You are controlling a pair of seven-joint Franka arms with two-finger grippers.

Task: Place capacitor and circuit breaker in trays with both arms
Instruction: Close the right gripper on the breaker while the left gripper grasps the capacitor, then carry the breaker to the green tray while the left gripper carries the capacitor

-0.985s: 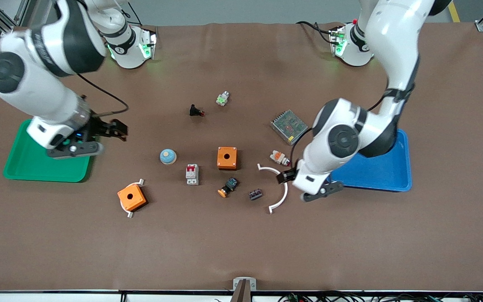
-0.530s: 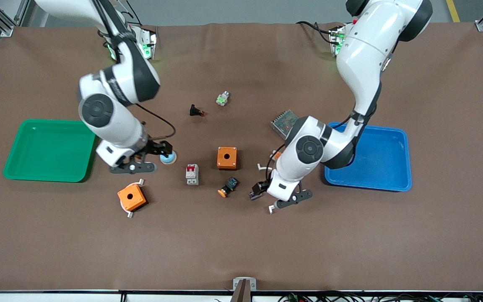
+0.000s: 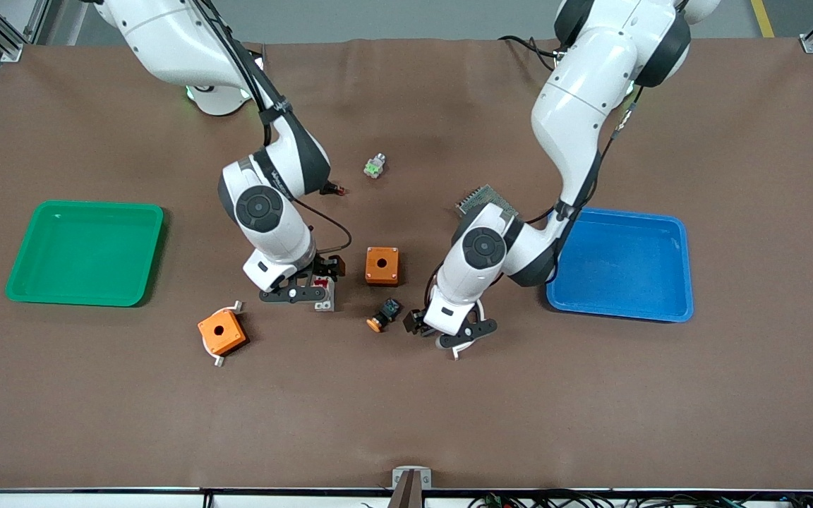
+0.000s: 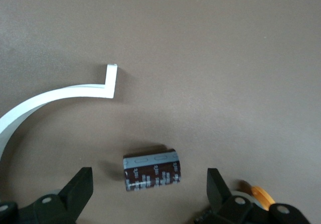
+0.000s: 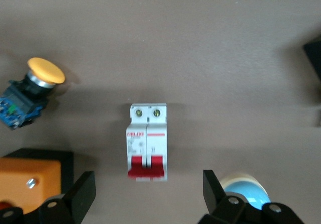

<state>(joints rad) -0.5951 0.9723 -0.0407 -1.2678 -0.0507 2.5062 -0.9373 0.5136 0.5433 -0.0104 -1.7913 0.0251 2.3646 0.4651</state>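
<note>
The circuit breaker, a white block with red toggles, lies flat on the brown table; in the front view my right hand partly covers it. My right gripper is still well above it, open and empty, with one finger on each side of its toggle end. The capacitor, a tiny dark cylinder with a grey stripe, lies on the table; in the front view it is hidden under my left hand. My left gripper is open over it, fingers wide on either side, not touching.
A green tray lies at the right arm's end and a blue tray at the left arm's end. Two orange boxes, an orange-capped button, a white curved bracket, a metal mesh box and a blue dome lie around.
Both arms swung from their trays toward the table's middle. The right gripper came over the circuit breaker and the left gripper over the capacitor. Both stayed open.
</note>
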